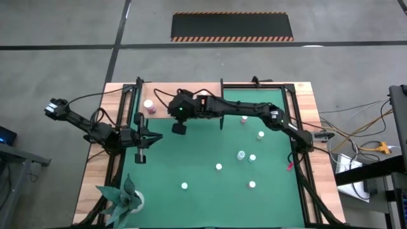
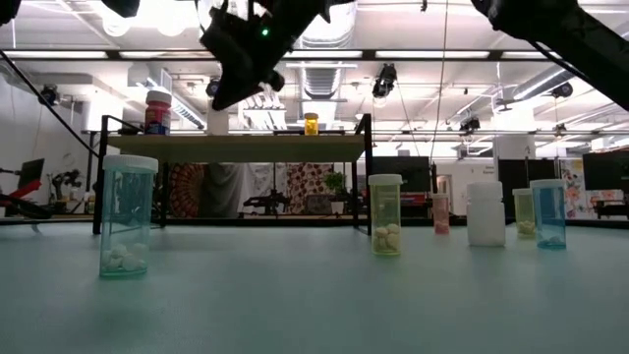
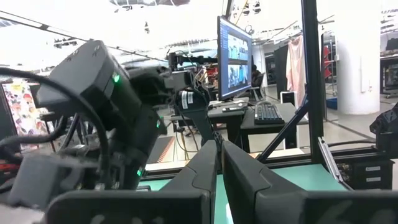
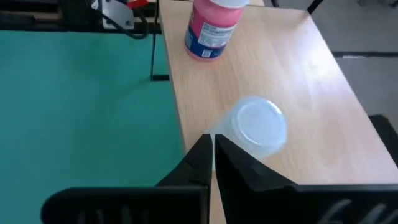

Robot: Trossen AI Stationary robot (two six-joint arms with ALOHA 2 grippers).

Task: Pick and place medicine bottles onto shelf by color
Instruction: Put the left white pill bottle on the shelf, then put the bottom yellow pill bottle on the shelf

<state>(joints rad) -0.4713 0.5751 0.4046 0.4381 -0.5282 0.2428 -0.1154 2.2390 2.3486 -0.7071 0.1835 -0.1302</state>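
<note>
A white-capped, pale-bodied medicine bottle (image 4: pixel 258 127) stands on the light-wood shelf (image 4: pixel 280 68), seen nearly cap-on in the right wrist view, just ahead of the right hand (image 4: pixel 211 146), whose two dark fingers are pressed together and hold nothing. Beyond it on the same board stands a pink bottle (image 4: pixel 211 28) with a blue-and-white label. The high view shows this pink bottle (image 1: pixel 149 105) near the shelf's left end, with the right hand (image 1: pixel 179 127) over the shelf beside it, and seven more white-capped bottles scattered across the mat's middle and right. Only the low view shows the shelf (image 2: pixel 231 147) raised on thin black posts, carrying a red-labelled bottle (image 2: pixel 157 111) and an orange one (image 2: pixel 311 124), and clear pill-filled bottles on the bench (image 2: pixel 314 305). The left hand (image 1: pixel 141 157) waits over the mat's left side, fingers closed and empty. A paper plant (image 1: pixel 124 200) sits at the near left corner.
</note>
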